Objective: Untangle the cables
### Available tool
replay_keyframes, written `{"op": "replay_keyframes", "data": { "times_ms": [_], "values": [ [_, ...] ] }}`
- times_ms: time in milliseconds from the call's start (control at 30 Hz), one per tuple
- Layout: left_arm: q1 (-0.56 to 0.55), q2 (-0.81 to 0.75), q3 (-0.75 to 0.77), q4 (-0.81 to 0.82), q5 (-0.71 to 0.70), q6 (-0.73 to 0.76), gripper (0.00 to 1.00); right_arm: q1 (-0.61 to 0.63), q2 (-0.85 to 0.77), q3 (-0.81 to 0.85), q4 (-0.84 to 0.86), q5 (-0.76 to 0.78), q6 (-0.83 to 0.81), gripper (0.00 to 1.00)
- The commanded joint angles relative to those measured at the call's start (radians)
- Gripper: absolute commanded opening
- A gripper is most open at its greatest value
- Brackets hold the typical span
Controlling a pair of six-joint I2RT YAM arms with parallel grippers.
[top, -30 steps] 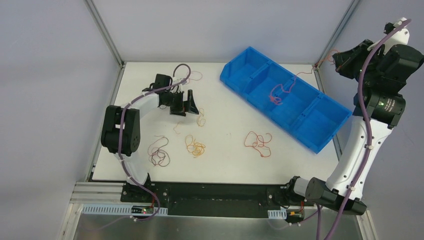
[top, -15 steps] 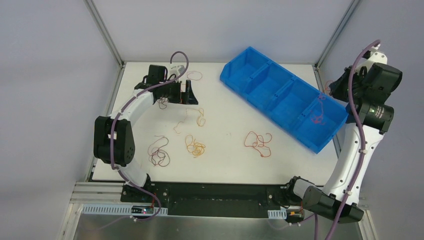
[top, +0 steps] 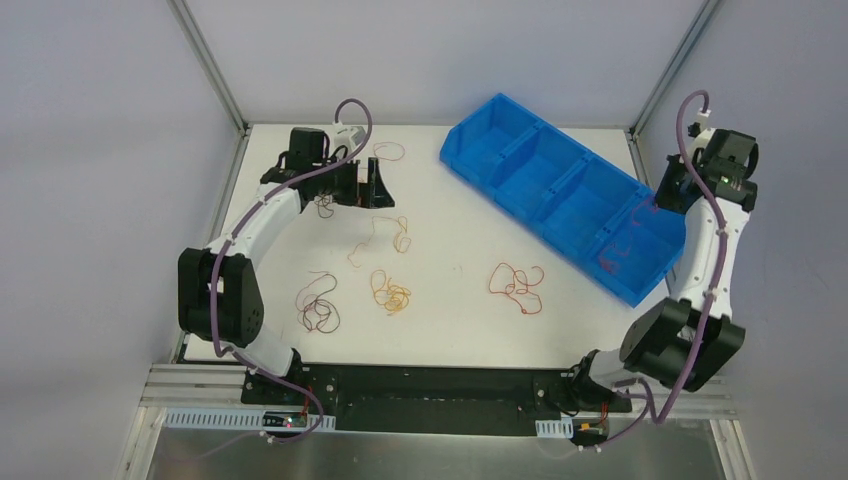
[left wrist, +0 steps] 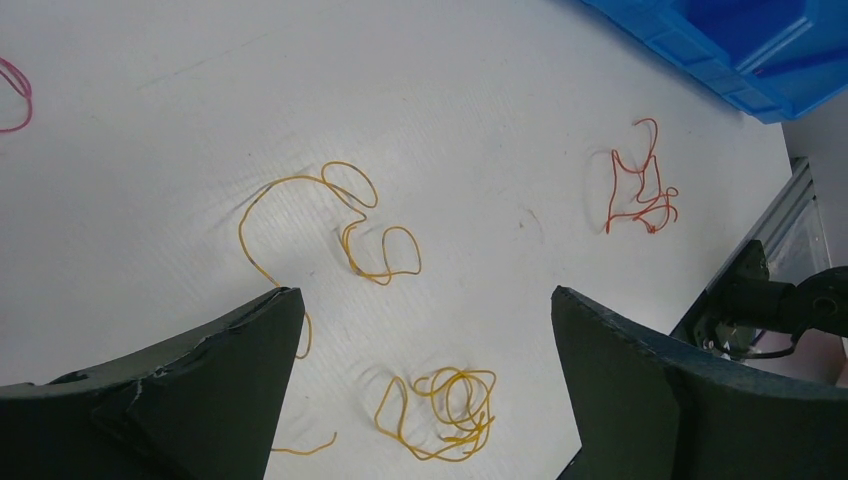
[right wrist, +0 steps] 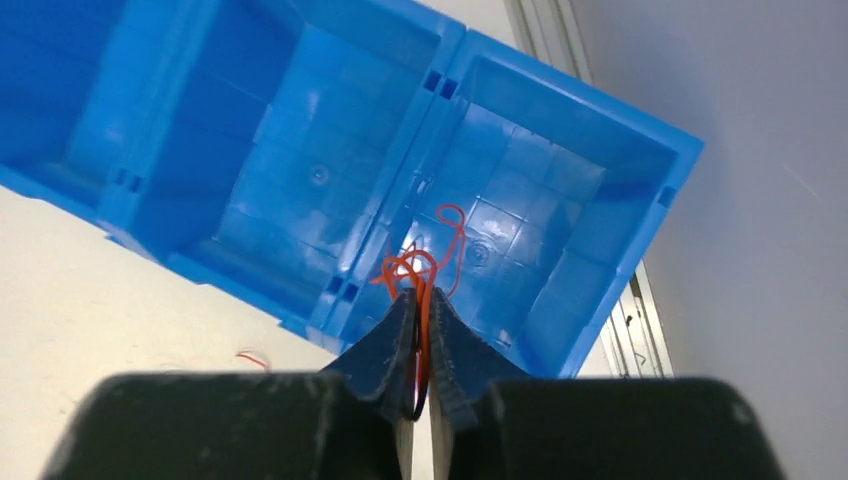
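A freed red cable [right wrist: 440, 235] is being delivered. It is pinched between the closed fingers of the right claw [right wrist: 422, 300] and dangles over the end compartment of the blue bin [top: 470, 123]. The next move is judged to call for a slight descent and a parting of the fingers, so that the strand drops inside. The right arm is raised tall beside the bin, wrist turned downward. The left claw [left wrist: 420, 295] is spread wide and empty above a yellow cable [left wrist: 350, 220] on the table [top: 460, 300], with an orange coil [left wrist: 445, 410] lying just beside it.
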Motion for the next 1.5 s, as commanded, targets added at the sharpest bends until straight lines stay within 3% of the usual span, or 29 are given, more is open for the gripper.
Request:
{"op": "replay_keyframes", "data": {
  "times_ms": [0, 100, 200, 267, 400, 633, 800, 1033, 1267, 1400, 1467],
  "values": [
    [0.005, -0.059, -0.032, 0.0, -0.001, -0.009, 0.99, -0.007, 0.16, 0.079, -0.092, 0.004, -0.046, 0.19],
    [0.005, -0.077, -0.04, 0.0, -0.013, -0.012, 0.99, -0.02, 0.26, 0.192, -0.261, -0.002, -0.044, 0.35],
    [0.004, -0.093, -0.046, 0.001, -0.022, -0.024, 0.99, -0.032, 0.206, 0.182, -0.277, -0.079, -0.062, 0.59],
    [0.005, -0.097, -0.05, 0.001, -0.015, -0.039, 0.99, -0.031, 0.154, 0.175, -0.297, -0.152, -0.086, 0.68],
    [0.005, -0.099, -0.058, 0.002, 0.001, -0.06, 0.99, 0.015, 0.084, 0.153, -0.386, -0.343, -0.128, 0.75],
    [0.005, -0.11, -0.061, -0.003, 0.003, -0.057, 0.99, 0.294, -0.002, -0.109, -0.282, -0.345, -0.117, 0.78],
    [0.006, -0.138, -0.085, -0.032, -0.005, -0.031, 0.99, 0.501, -0.005, -0.248, -0.199, -0.292, -0.124, 0.99],
    [0.006, -0.155, -0.105, -0.07, -0.02, -0.012, 0.99, 0.71, 0.026, -0.425, -0.05, -0.197, -0.114, 0.99],
    [0.005, -0.178, -0.113, -0.118, -0.039, 0.04, 0.99, 0.801, 0.165, -0.446, 0.087, -0.125, -0.119, 0.99],
    [0.006, -0.218, -0.125, -0.158, -0.069, 0.09, 0.99, 0.837, 0.214, -0.469, 0.166, -0.046, -0.122, 0.83],
    [0.006, -0.234, -0.122, -0.183, -0.096, 0.105, 0.99, 0.841, 0.23, -0.477, 0.17, -0.035, -0.129, 0.64]
  ]
}}
